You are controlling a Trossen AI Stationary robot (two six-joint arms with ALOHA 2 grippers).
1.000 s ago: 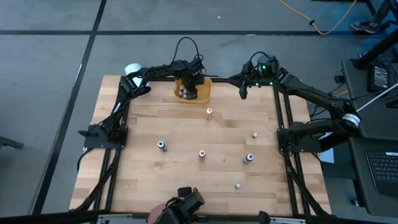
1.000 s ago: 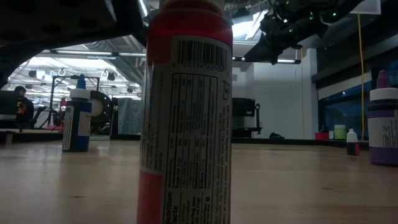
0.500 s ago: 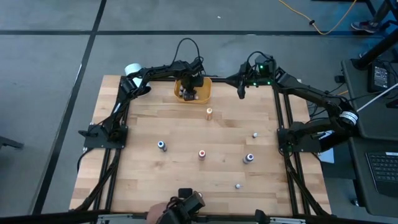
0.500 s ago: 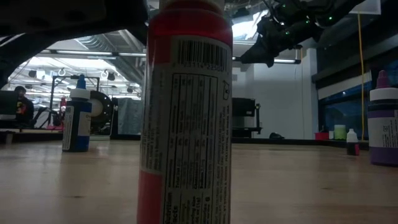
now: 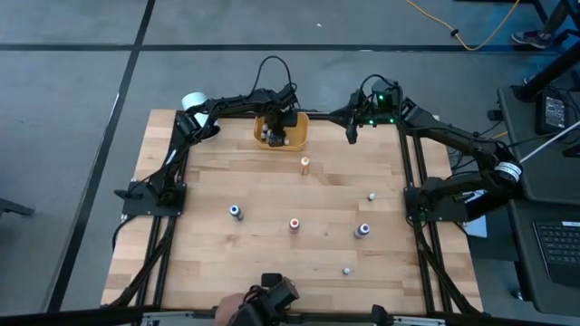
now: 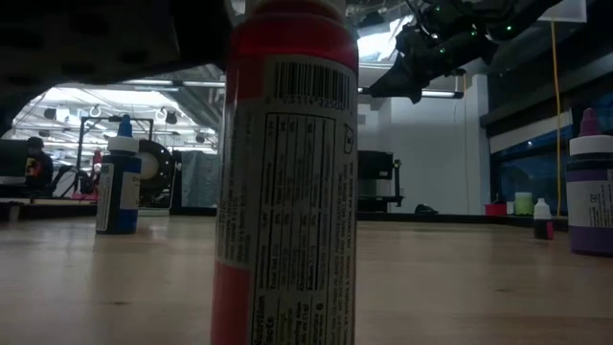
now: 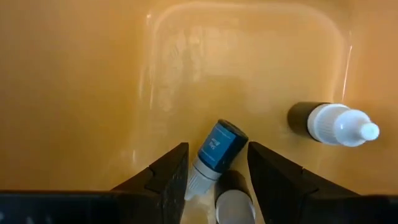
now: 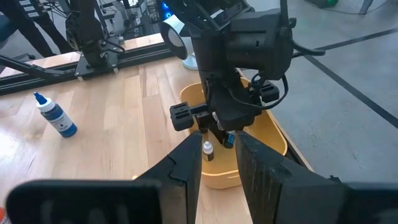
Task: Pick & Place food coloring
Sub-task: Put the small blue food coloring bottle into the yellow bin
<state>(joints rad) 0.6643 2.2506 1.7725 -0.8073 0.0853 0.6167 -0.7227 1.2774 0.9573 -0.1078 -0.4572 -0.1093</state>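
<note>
While the pale wooden table [image 5: 272,263] carries six loose dropper bottles, your left gripper [image 7: 214,171] hangs inside the yellow-orange plastic bin [image 7: 81,93], fingers parted around a blue-labelled food coloring bottle [image 7: 214,149] (likely about to grip it). Your right gripper [image 5: 352,134] waits beside the bin, fingers apart and empty.

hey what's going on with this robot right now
The left gripper is down inside the yellow bin at the table's far edge, its fingers open around a blue-labelled food coloring bottle lying among others on the bin floor. The right gripper waits in the air beside the bin. Six bottles, among them a red-capped one, still stand on the table.
</note>
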